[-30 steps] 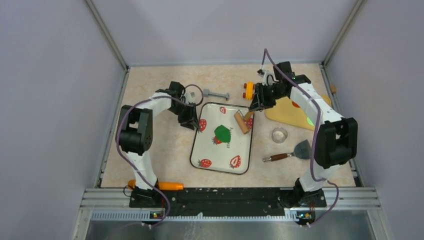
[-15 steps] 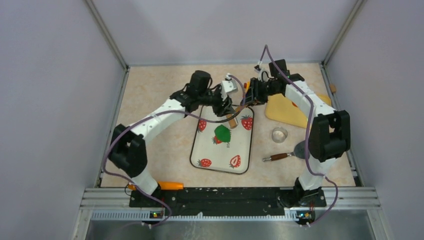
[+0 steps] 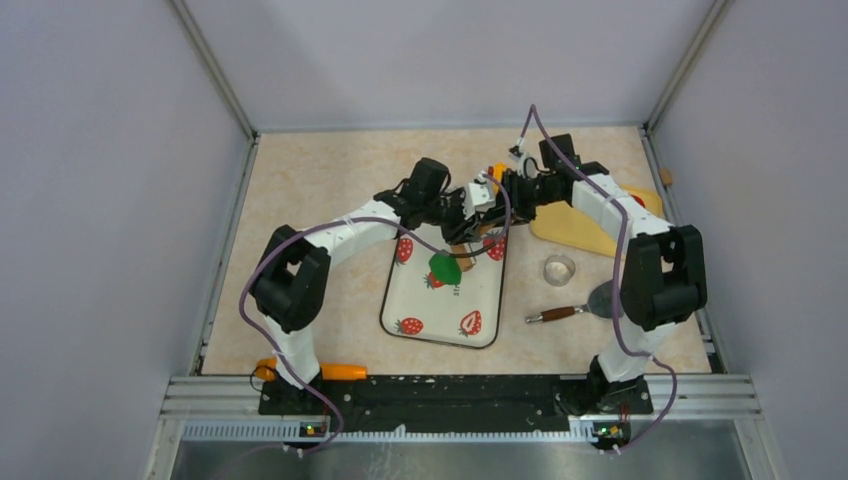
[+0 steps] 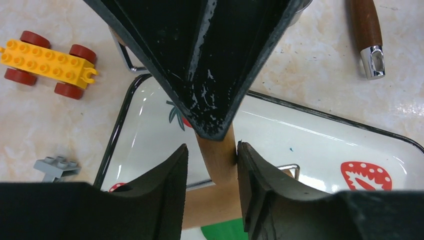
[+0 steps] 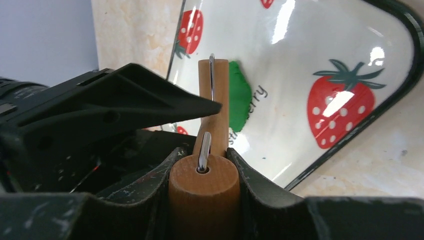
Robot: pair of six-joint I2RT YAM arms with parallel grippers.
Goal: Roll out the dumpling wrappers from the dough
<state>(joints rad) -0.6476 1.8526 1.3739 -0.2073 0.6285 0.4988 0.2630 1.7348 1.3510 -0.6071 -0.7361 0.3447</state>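
One roller (image 5: 212,100) (wooden) overlaps dough (image 5: 241,95); cutter (image 3: 559,269) near tray (image 3: 440,328).

Left wrist view: can't tell if left gripper (image 4: 212,150) actually pinches the roller (image 4: 212,202) handle, dough (image 4: 222,232) clipped to a green sliver at the bottom edge, brown-handled tool (image 4: 367,35) cut off at top; top view: roller mostly hidden under left gripper, dough partly covered.

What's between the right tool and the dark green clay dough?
A wooden rolling pin, its roller beside the dark green dough, in the right wrist view.
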